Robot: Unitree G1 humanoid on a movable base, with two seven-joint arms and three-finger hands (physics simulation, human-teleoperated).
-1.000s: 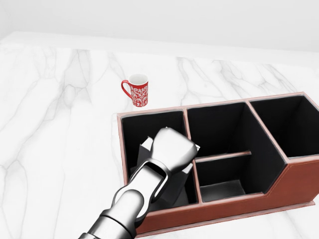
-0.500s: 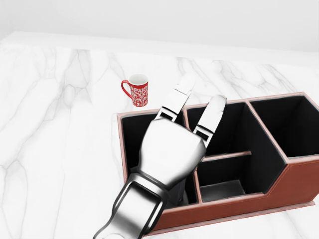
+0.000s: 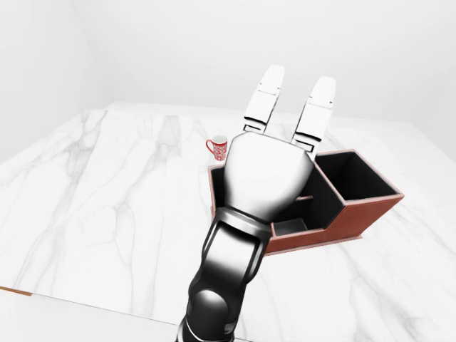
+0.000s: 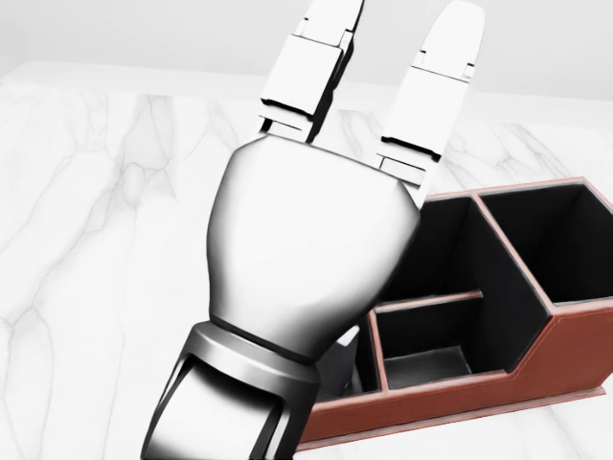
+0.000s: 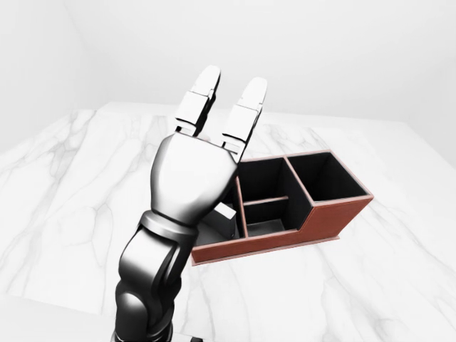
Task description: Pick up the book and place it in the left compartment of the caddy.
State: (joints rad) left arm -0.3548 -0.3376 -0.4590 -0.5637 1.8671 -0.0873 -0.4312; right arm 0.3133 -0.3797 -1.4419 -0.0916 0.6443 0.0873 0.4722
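Left-eye view: the left hand [image 3: 274, 167] is raised, fingers [image 3: 262, 103] spread and empty, hiding much of the brown caddy [image 3: 370, 206]; a red mug [image 3: 216, 147] peeks beside its palm.

Right-eye view: a pale corner below the palm, probably the book [image 5: 225, 211], sits in the left compartment.

A bare simulated room with plain white walls. A broad white marble counter [image 3: 107, 185] with grey veining fills it, bearing only a red-brown leather caddy [image 5: 335, 214] and a small red patterned mug [image 3: 216, 147], like a kitchen mock-up.
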